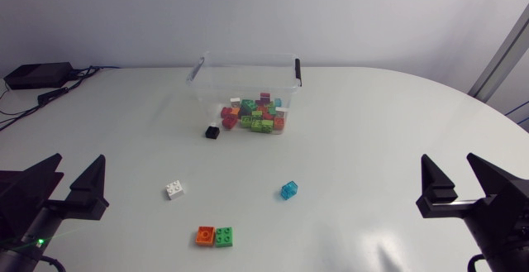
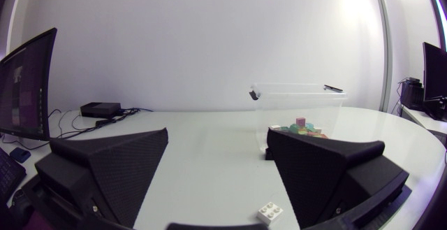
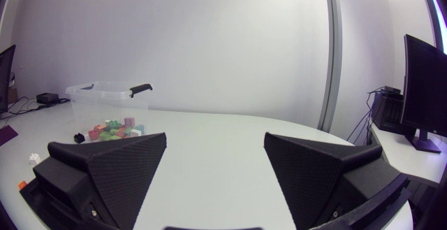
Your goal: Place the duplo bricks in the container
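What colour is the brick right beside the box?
That brick is black; the head view shows it best.

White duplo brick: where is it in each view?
Head: white brick lies between the container and the left gripper.
Left wrist: brick just ahead of the left gripper, between its open fingers.
Right wrist: tiny, off to the right gripper's side, nearer than the container.
Shared landmark: the container.

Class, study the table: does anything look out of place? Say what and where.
Five bricks lie outside the container: black brick by its front corner; white brick, blue brick, and orange brick beside green brick farther out. Nothing looks damaged.
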### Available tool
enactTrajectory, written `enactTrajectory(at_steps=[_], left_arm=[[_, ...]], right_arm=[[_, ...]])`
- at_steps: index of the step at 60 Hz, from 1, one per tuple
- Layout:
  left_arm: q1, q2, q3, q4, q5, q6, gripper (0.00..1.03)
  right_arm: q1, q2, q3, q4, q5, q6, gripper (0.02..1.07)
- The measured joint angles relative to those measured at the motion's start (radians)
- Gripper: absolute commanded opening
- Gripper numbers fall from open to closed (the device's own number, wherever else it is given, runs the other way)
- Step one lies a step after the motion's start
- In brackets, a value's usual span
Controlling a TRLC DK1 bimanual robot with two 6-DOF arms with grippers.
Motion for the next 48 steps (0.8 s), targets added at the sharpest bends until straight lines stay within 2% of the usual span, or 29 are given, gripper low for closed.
enactTrajectory(at_steps=[22, 30, 38, 48], left_arm=[[0.000, 0.000, 0.000, -0.001, 0.000, 0.000, 0.99], [0.005, 0.000, 0.023, -0.052, 0.000, 0.000, 0.98], [0.006, 0.036, 0.095, -0.098, 0.000, 0.000, 0.98], [0.004, 0.220, 0.262, -0.105, 0.000, 0.000, 0.98]], right_arm=[[0.005, 0.000, 0.000, 0.000, 0.000, 0.000, 1.03], [0.008, 0.000, 0.001, -0.004, 0.000, 0.000, 1.03], [0.033, 0.006, 0.025, -0.027, 0.000, 0.000, 1.03], [0.063, 0.113, 0.134, -0.026, 0.000, 0.000, 1.03]])
